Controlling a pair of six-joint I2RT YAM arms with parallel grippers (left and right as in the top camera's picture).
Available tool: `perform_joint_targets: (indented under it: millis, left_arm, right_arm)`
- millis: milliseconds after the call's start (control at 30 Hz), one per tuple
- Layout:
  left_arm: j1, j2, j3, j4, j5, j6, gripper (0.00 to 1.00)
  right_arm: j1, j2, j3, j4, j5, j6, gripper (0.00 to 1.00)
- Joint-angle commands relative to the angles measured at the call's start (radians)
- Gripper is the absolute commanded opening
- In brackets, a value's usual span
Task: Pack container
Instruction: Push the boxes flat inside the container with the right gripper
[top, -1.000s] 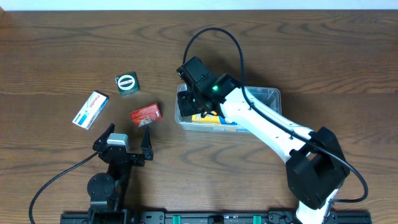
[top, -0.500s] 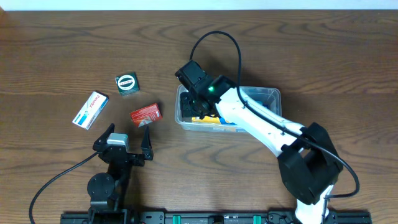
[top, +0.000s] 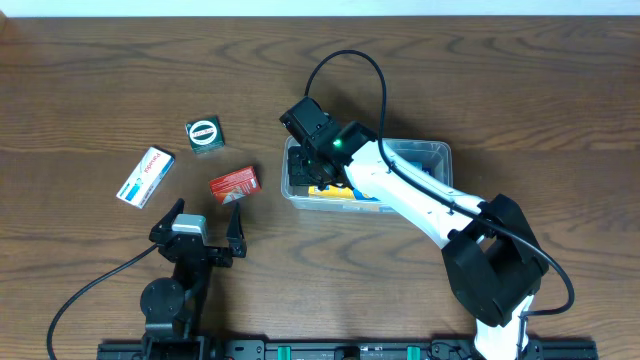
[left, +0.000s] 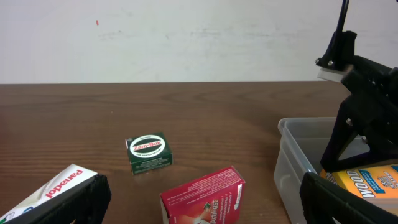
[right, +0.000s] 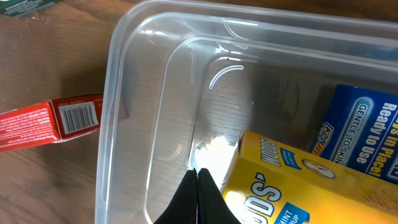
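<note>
The clear plastic container (top: 432, 152) sits right of centre and holds a yellow box (top: 335, 190) and a blue box (right: 367, 130). My right gripper (top: 305, 168) is down inside its left end. In the right wrist view the fingers (right: 198, 177) are shut together with nothing between them, next to the yellow box (right: 280, 180) and above the bare container floor (right: 180, 118). My left gripper (top: 205, 228) is open and empty, raised above the table, just in front of the red box (top: 233, 183). The container's left wall also shows in the left wrist view (left: 292, 155).
Three boxes lie on the wooden table left of the container: the red one (left: 205, 196), a green one (top: 204, 134) farther back, and a white and blue Panadol box (top: 146, 176) at the left. The right arm's black cable arches over the container.
My right gripper has shifted a little to the left over the container's left end. The left arm and the loose boxes have not moved.
</note>
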Motion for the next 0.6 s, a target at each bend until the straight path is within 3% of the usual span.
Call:
perform_joint_targets:
  millis: [0, 500, 567]
  left_arm:
    - [0.002, -0.006, -0.021, -0.029, 0.002, 0.006, 0.98]
    - [0.002, -0.006, -0.021, -0.029, 0.002, 0.006, 0.98]
    - [0.002, -0.006, -0.021, -0.029, 0.002, 0.006, 0.98]
  right_arm:
    - [0.011, 0.007, -0.003, -0.007, 0.017, 0.016, 0.01]
    - [0.011, 0.007, -0.003, -0.059, 0.013, 0.027, 0.02]
    - [0.011, 0.007, -0.003, -0.066, 0.013, 0.026, 0.06]
